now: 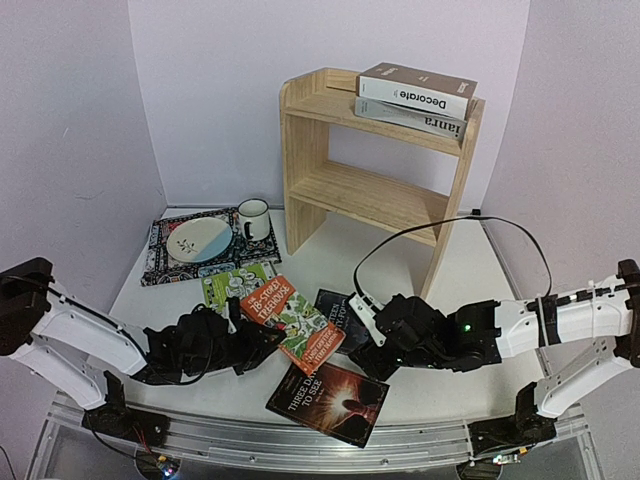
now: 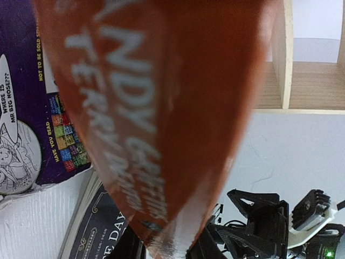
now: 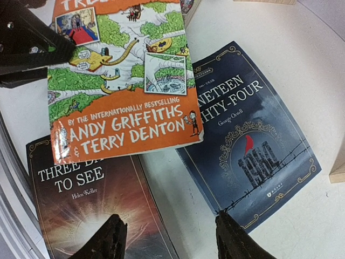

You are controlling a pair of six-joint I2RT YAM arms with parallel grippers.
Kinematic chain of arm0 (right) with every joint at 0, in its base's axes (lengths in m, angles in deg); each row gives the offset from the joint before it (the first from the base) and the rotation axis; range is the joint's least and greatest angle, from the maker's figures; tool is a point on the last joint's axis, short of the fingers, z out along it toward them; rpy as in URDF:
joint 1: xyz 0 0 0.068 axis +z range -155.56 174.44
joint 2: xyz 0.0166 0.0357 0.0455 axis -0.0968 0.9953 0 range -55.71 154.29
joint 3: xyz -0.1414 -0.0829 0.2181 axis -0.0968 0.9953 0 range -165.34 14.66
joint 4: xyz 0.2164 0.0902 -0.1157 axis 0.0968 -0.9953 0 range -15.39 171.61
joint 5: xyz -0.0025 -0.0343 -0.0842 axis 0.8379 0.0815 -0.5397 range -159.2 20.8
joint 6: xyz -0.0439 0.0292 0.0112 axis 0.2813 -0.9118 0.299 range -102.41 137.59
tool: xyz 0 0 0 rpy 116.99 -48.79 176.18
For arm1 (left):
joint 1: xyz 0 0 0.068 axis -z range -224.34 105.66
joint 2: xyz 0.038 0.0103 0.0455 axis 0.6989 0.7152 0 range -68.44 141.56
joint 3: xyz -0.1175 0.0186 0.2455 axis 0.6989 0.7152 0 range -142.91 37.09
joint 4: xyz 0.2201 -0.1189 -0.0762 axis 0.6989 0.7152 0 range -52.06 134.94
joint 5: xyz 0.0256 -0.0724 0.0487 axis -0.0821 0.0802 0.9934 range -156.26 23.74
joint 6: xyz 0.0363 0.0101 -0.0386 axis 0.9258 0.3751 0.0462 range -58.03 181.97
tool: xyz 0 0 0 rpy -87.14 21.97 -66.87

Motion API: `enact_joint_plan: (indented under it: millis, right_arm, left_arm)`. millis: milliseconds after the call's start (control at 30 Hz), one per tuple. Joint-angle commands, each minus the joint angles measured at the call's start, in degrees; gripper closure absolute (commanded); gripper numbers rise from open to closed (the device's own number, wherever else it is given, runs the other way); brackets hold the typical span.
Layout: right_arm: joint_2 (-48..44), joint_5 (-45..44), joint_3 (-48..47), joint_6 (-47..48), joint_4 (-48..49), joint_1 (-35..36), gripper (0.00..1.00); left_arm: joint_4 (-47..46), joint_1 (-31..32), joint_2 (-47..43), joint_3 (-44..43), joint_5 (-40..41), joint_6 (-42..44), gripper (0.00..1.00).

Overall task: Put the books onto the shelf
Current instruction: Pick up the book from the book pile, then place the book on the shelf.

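- While two of the seven books already lie on the shelf (image 1: pixel 372 196), five are left down on the table, so I judge the job less than half done.
- On the top board, at its right end, the thick brown "Decorate" (image 1: pixel 415 90) lies flat on the grey "ianra" (image 1: pixel 425 122). The lower board holds no book.
- In front of the shelf, between my two arms, lie the orange paperback (image 3: pixel 121 86), the green paperback (image 1: pixel 228 283), the purple paperback (image 2: pixel 32 124), the dark blue "Nineteen Eighty-Four" (image 3: pixel 253 140) and the dark "Three Days to See" (image 1: pixel 328 402).
- My left gripper (image 1: pixel 258 342) is clamped on the orange paperback at the edge nearest my left arm. The book sits tilted, and its other side overlaps both dark books.
- My right gripper (image 3: pixel 175 237) hovers with its fingers spread and nothing between them, just above the spot where "Three Days to See" and "Nineteen Eighty-Four" lie side by side.
- The orange paperback is thin and soft-covered, with a green cartoon treehouse drawing and the authors' names in white across the bottom. One lower corner looks scuffed. Held by one edge like this, I expect it to sag and flex on the way up to the shelf.
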Motion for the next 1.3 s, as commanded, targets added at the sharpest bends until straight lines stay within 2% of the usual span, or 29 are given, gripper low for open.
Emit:
enact_joint_plan:
  millis: [0,167,300,433,500,600,700,900,1067,1267]
  right_arm:
    - [-3.3,-3.2,0.2,0.6,-1.4,0.2,0.44]
    - [-6.4,-4.4,0.4,1.6,-1.4,0.2,0.44]
    - [-8.4,-5.8,0.4,2.9,-1.4,0.2,0.44]
    - [-10.1,-6.2,0.4,4.1,-0.6,0.2,0.44]
    - [-10.7,-6.0,0.5,4.7,0.1,0.2,0.44]
    - [-11.3,-5.6,0.5,5.2,1.2,0.2,0.44]
    - [-11.9,-5.2,0.5,5.3,1.7,0.2,0.44]
    - [-14.1,-4.5,1.6,5.4,2.4,0.2,0.44]
    - [-16.2,-4.6,3.0,5.6,2.5,0.2,0.43]
    - [-16.7,0.5,2.6,7.4,2.7,0.2,0.32]
  left_arm:
    - [2.5,0.2,-7.0,-4.3,0.5,7.6,1.0]
    - [19.4,0.1,-14.5,-9.9,-1.9,19.1,1.0]
    - [32.9,0.1,-20.9,-14.4,-3.7,32.1,1.0]
    - [44.8,0.1,-25.3,-20.3,-9.8,47.9,1.0]
    - [49.1,0.1,-27.1,-21.8,-12.1,52.3,1.0]
    - [50.5,0.1,-29.3,-22.3,-15.4,58.8,1.0]
    - [52.1,0.1,-29.5,-23.1,-15.4,62.7,1.0]
    - [53.0,0.1,-26.6,-25.9,-16.3,68.5,1.0]
    - [52.8,0.1,-25.5,-27.4,-14.4,69.7,1.0]
    - [52.8,0.1,-24.0,-28.5,-15.0,71.4,1.0]
